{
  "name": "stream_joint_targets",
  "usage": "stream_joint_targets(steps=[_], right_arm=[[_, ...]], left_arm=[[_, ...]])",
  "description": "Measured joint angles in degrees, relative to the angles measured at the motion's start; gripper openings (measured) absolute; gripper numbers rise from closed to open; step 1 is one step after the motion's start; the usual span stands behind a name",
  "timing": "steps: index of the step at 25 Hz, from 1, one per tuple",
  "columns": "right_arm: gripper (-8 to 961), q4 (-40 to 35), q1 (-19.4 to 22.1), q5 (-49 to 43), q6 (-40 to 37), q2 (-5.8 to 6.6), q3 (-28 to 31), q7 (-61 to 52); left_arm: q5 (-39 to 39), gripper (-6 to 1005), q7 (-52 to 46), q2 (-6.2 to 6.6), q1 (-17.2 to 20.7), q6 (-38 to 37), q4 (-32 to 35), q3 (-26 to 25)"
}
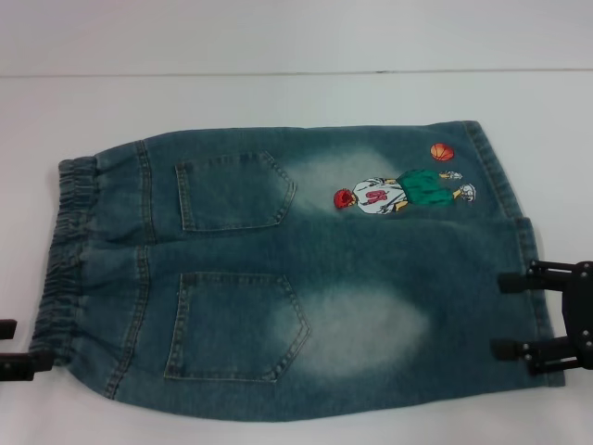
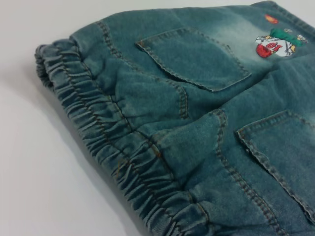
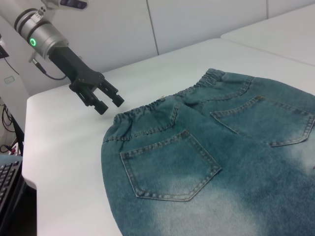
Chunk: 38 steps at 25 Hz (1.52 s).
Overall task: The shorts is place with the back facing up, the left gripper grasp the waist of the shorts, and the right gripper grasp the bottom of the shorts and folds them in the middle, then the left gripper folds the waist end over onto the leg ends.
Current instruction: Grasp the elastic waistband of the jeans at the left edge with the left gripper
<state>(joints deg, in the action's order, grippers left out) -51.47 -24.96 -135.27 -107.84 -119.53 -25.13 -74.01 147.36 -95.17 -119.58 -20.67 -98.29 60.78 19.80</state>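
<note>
The shorts (image 1: 352, 306) lie flat, back up, with both patch pockets and the embroidered basketball player (image 1: 398, 190) showing. The gathered waist of the shorts (image 1: 65, 250) is the left end, seen close up (image 2: 98, 132) in the left wrist view. The bottom of the shorts (image 1: 519, 204), the straight hem of the leg ends, runs down the right side. My left gripper (image 1: 14, 348) is open just off the near corner of the waist; the right wrist view shows this left gripper (image 3: 109, 102) apart from the band. My right gripper (image 1: 500, 315) is open, its fingertips over the near part of the hem.
The white table (image 1: 278, 102) carries the shorts, with a seam line across its back. In the right wrist view the table's edge (image 3: 29, 147) drops off beside the left arm, and a keyboard (image 3: 7, 172) sits below it.
</note>
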Motion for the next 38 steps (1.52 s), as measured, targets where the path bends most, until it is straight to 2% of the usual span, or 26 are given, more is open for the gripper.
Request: stream_joint_targets(steps=[13,24,36,38], right_arm=[[943,0.1,0.0,0.5,-0.4,0.00,0.0,-0.1],[943,0.1,0.0,1.5,-0.3,0.00,0.0,-0.2],[942,0.1,0.4,1.9,-0.4,-0.02,0.0,-0.2],[942,0.1,0.5,1.9,-0.3,-0.07,0.0,-0.2]], left_arm=[[2.3,899,-1.4,-0.55,-1.6,1.3,-0.1,1.9],[2.8,900,-2.4,-0.74,-1.3,2.9,-0.6,3.6],[2.8,899,-2.2,-0.51,-1.9,4.2,-2.8,4.4],[2.8,835,-2.2,-0.43,-2.1,4.3,-3.0,4.5]])
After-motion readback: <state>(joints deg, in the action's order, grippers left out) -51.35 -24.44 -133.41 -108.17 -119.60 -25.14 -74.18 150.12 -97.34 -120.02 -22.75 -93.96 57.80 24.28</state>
